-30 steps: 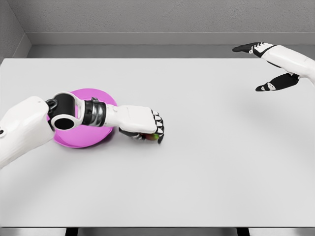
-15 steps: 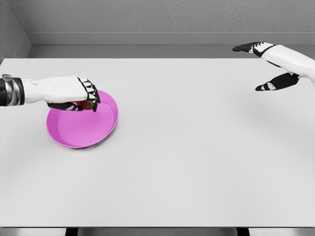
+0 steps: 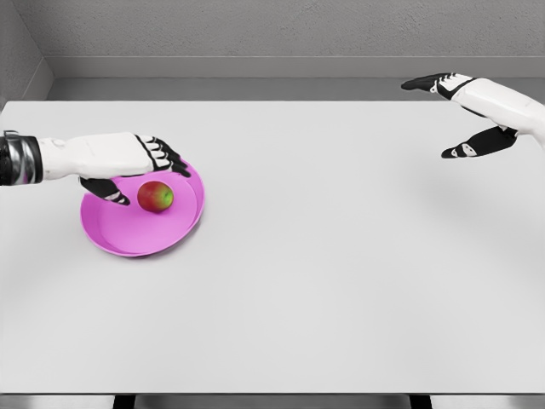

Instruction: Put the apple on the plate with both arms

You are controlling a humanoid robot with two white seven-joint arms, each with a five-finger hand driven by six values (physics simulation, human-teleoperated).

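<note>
A red and green apple [image 3: 155, 197] lies in the magenta plate [image 3: 128, 234] at the left of the white table. My left hand [image 3: 140, 175] hovers just above and behind the apple, fingers spread, holding nothing. Its arm comes in from the left edge. My right hand [image 3: 450, 115] is raised over the far right of the table with its fingers and thumb spread wide, far from the apple and the plate.
The white table [image 3: 324, 273] fills the view, with a grey wall behind its far edge.
My left hand carried the apple from the table right of the plate to above the plate, then opened; the apple now lies in the plate. The right arm has not moved.
</note>
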